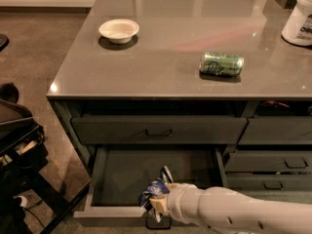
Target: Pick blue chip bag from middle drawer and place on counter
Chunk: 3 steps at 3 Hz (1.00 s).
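Observation:
The middle drawer (pixel 110 211) is pulled open below the counter (pixel 161 57), and its dark inside is bare. My gripper (pixel 157 202) is over the drawer's front edge, at the end of the white arm that comes in from the lower right. It is shut on the blue chip bag (pixel 155 187), a crumpled dark-blue foil bag with pale edges. The bag is held up off the drawer floor and hides just the tips of the fingers.
A green can (pixel 221 64) lies on its side on the counter's right half. A white bowl (pixel 119 30) sits at its left and a white jar (pixel 300 19) at the far right edge. The top drawer (pixel 158 129) is shut. Narrow drawers (pixel 268 162) stand at right, a dark cart (pixel 17 135) at left.

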Tool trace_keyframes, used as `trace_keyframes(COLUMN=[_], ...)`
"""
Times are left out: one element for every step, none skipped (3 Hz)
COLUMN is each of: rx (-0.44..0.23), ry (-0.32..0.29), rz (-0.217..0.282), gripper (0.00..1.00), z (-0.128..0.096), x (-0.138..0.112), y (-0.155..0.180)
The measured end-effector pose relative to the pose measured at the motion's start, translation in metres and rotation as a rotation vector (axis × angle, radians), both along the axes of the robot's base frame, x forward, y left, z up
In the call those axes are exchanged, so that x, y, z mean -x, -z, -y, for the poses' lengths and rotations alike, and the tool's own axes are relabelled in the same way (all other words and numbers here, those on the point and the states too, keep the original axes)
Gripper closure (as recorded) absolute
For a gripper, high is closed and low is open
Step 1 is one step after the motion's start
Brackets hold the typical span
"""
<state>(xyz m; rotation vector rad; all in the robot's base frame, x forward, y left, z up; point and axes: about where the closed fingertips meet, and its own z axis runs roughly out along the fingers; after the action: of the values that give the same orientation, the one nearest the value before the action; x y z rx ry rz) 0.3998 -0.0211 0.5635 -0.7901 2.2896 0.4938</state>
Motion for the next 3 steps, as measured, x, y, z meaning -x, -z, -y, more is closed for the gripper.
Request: trace_keyframes(rx=[-0.001,0.034,0.103], ry=[-0.004,-0.045,-0.163], rz=[-0.001,0.003,0.102], gripper=[1.0,1.0,1.0], z=[-0.002,-0.008,-0.019], x=[0.0,-0.006,-0.037], y=[0.001,-0.018,-0.089])
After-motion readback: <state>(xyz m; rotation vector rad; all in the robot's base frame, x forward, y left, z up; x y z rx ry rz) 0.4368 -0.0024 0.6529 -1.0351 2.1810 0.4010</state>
